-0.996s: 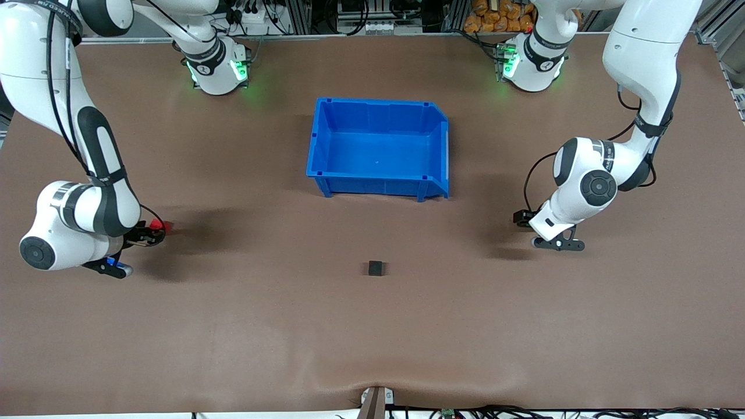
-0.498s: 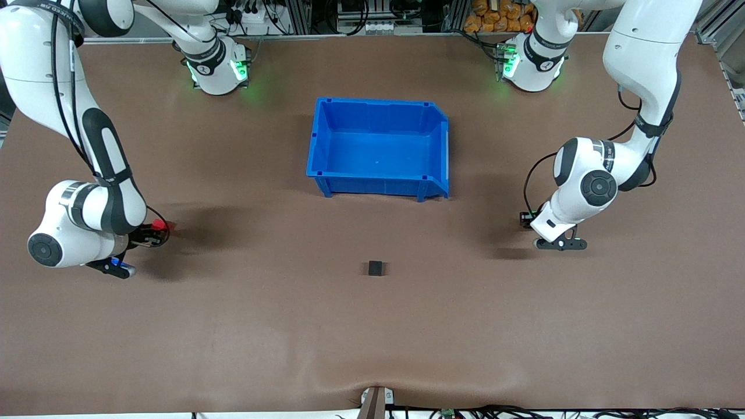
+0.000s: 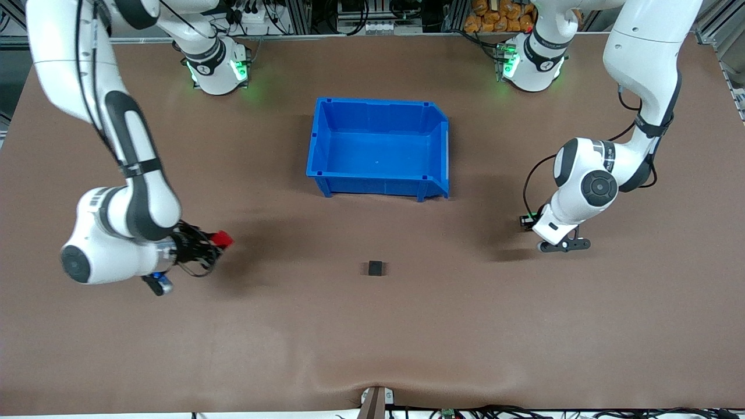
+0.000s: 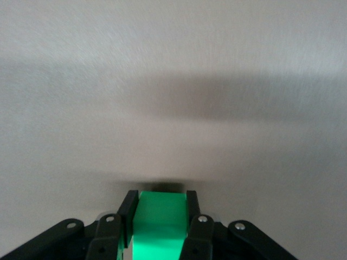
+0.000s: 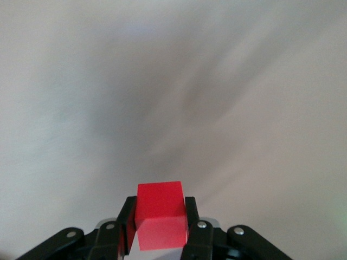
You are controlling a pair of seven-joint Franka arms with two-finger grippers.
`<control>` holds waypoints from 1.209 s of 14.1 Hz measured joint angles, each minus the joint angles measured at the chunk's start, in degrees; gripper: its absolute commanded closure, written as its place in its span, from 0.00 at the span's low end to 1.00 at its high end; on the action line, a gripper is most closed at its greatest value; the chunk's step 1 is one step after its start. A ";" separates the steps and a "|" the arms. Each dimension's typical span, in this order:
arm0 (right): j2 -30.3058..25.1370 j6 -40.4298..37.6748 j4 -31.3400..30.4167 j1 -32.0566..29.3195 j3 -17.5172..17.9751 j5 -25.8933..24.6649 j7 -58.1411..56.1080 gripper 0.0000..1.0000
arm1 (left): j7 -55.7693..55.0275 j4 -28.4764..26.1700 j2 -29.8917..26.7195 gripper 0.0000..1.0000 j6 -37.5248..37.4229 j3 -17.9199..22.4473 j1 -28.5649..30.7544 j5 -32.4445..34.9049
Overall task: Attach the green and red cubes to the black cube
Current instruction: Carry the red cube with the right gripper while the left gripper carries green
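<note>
Surface [image 3: 372, 337]: brown matte covering, spread wide, faintly rippled at its near edge.
Light: even from overhead, soft shadows on the brown.
Far edge: metal framing [image 3: 302, 14], tangled black cables [image 3: 244, 14], an orange heap [image 3: 495, 14].
Near edge: small metal bracket [image 3: 375, 401], cables.

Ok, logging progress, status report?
Right gripper shut on red cube. Left gripper shut on green cube. Black cube alone, path clear.

Surface: my brown table [image 3: 372, 337] — one wide mat.
On it, middle: black cube [image 3: 376, 268].
On it, nearer my bases: blue bin [image 3: 378, 149] — well apart from the cube.
</note>
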 measured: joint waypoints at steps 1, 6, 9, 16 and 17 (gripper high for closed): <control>0.02 2.92 0.22 2.08 0.12 0.55 5.68 1.00 | -1.83 0.83 -0.01 1.00 0.00 -0.02 -0.01 0.00; 3.93 21.59 0.48 12.64 0.39 1.09 32.75 1.00 | -16.29 4.87 -0.01 1.00 0.00 -0.94 -0.10 0.00; 8.29 25.74 3.81 16.69 0.38 1.11 43.25 1.00 | -29.44 7.26 0.10 1.00 -0.01 -1.93 -1.22 -0.01; 14.71 36.18 9.12 21.42 2.73 1.15 54.36 1.00 | -61.37 17.10 5.23 1.00 0.00 -2.10 -7.71 -0.01; 15.31 36.85 9.61 21.66 3.18 1.15 55.07 1.00 | -65.00 18.48 5.89 1.00 -0.01 -2.10 -8.21 -0.01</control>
